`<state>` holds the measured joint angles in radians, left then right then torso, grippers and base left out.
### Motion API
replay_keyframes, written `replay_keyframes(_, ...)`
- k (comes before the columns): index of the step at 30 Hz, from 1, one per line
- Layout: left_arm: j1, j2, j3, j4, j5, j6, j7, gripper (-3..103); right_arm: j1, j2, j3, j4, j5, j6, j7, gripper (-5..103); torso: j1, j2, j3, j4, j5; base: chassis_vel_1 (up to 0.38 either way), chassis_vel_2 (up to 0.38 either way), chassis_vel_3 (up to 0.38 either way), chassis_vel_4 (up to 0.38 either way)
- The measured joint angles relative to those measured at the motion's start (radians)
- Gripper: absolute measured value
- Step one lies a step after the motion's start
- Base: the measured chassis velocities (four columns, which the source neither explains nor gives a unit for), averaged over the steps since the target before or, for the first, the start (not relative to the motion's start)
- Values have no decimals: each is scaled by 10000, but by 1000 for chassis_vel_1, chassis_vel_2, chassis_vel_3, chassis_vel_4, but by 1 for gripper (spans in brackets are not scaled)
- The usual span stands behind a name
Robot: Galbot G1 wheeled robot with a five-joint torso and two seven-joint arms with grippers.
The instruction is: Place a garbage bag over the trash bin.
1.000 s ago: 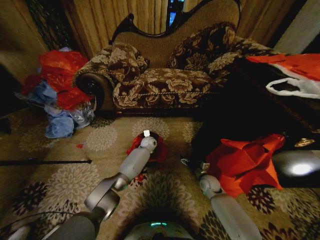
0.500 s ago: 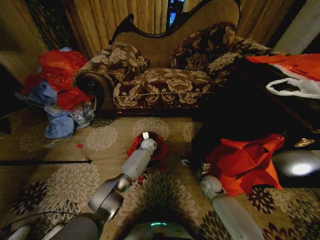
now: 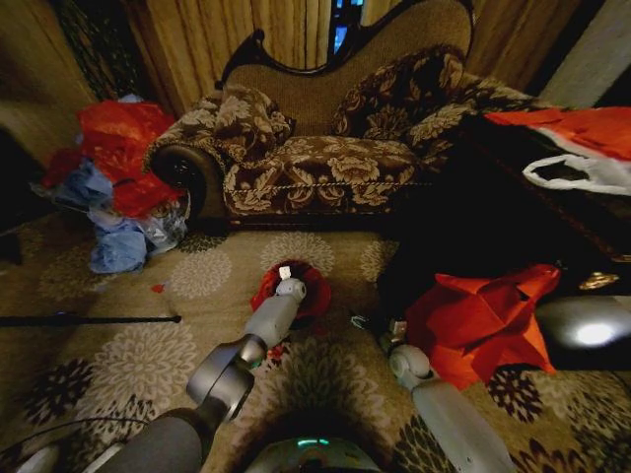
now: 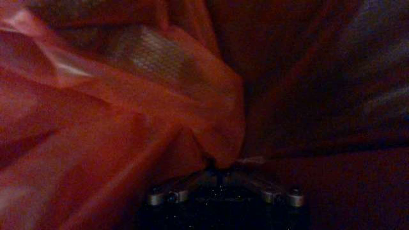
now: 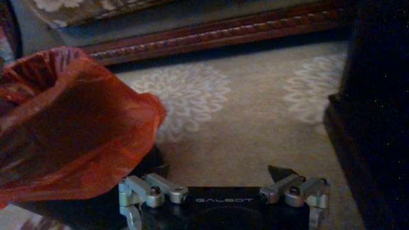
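Note:
The red-orange garbage bag (image 3: pixel 317 292) is draped around the small trash bin on the carpet in front of the sofa. In the right wrist view the garbage bag (image 5: pixel 70 129) bulges over the bin's top, with the black trash bin (image 5: pixel 70 213) showing below it. My left gripper (image 3: pixel 287 278) reaches down into the bag's mouth. The left wrist view shows the left gripper (image 4: pixel 221 166) shut on a fold of the garbage bag (image 4: pixel 128 124). My right gripper (image 3: pixel 371 323) hovers just right of the bin; the right gripper (image 5: pixel 221 171) is open and holds nothing.
A patterned sofa (image 3: pixel 325 148) stands behind the bin. A pile of red and blue bags (image 3: pixel 113 177) lies at the left. A dark low table (image 3: pixel 493 227) at the right carries another red bag (image 3: pixel 483 320) and a white bag (image 3: pixel 582 172). A black pole (image 3: pixel 89 319) lies on the carpet.
My left arm's elbow has risen and its gripper has sunk a little deeper at the bin. The right arm has edged slightly left.

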<state>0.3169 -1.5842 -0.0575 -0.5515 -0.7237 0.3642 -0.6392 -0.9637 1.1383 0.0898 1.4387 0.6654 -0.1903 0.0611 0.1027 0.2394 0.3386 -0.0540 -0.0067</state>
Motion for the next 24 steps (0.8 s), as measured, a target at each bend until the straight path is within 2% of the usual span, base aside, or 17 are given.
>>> replay_keyframes(6, 85, -82, -2, 105, 18, 21, 169, 0, 36, 1, -96, 77, 0, -12, 7, 100, 0, 0, -1, -6, -5, 0, 0, 0, 0)
replay_keyframes(14, 85, 138, 90, 9, 146, 557, 479, 0, 431, 105, -390, 186, 66, -108, 135, 100, -1, -1, -1, -5, -6, 0, 0, 0, 0)
replay_keyframes(17, 163, 543, 372, -398, 801, 1400, 1368, 0, 474, 177, -503, 317, 73, -138, 193, 100, -1, -2, -1, -6, -5, 0, 0, 0, 0)
replay_keyframes(19, 183, 604, 448, -459, 914, 1451, 1510, 0, 473, 181, -512, 331, 73, -141, 197, 100, -1, -2, -1, -5, -5, 0, 0, 0, 0)
replay_keyframes(22, 314, 916, 692, -832, 1821, 1416, 2331, 0, 449, 222, -543, 363, 49, -144, 218, 100, -1, -4, -1, -2, -3, 0, 0, 0, 0)
replay_keyframes(24, 351, 938, 707, -1011, 2019, 1341, 2460, 0, 433, 233, -548, 378, 39, -144, 226, 100, -1, -4, -1, -2, -5, 0, 0, 0, 0)
